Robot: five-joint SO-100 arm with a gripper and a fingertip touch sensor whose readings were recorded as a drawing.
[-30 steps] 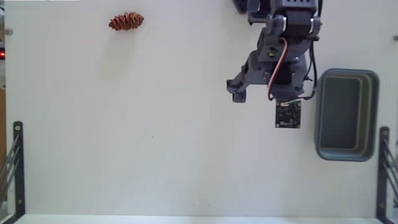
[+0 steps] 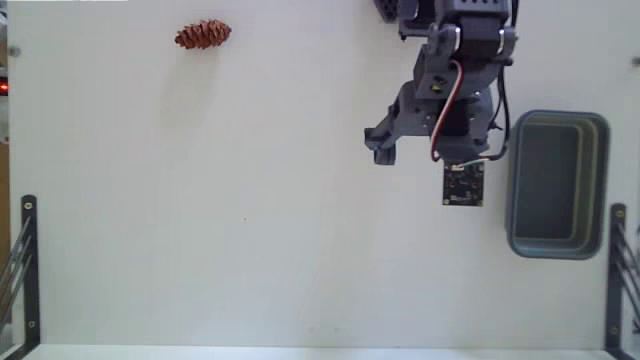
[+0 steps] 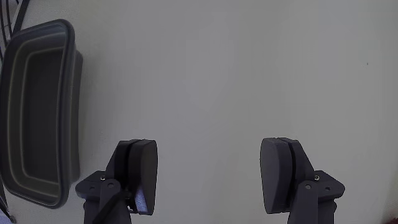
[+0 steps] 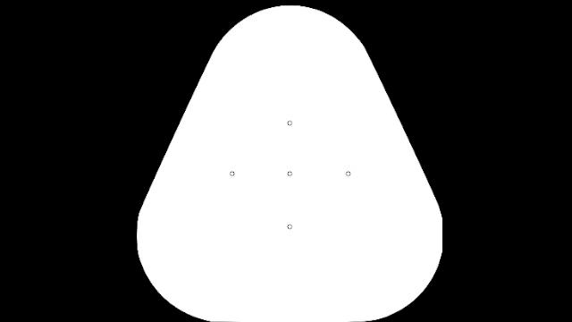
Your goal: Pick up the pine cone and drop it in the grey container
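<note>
One blue-grey rounded-rectangular plastic container (image 3: 37, 118) was cut off at the wrist view's left edge. One reddish-brown scaly pine cone (image 2: 203, 34) lay upper left in the fixed view. The gripper (image 3: 211, 171) stood apart, empty.

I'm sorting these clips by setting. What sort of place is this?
Probably a hobby tabletop test rig: a plain white table, black corner brackets, and only a pine cone and grey container.

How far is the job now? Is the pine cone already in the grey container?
Nothing looks done. The pine cone lies on the table at the upper left of the fixed view, far from the grey container, whose visible inside holds nothing. The gripper is open and holds nothing beside the container. Left: reach the cone, grasp it, carry it over, drop it.
</note>
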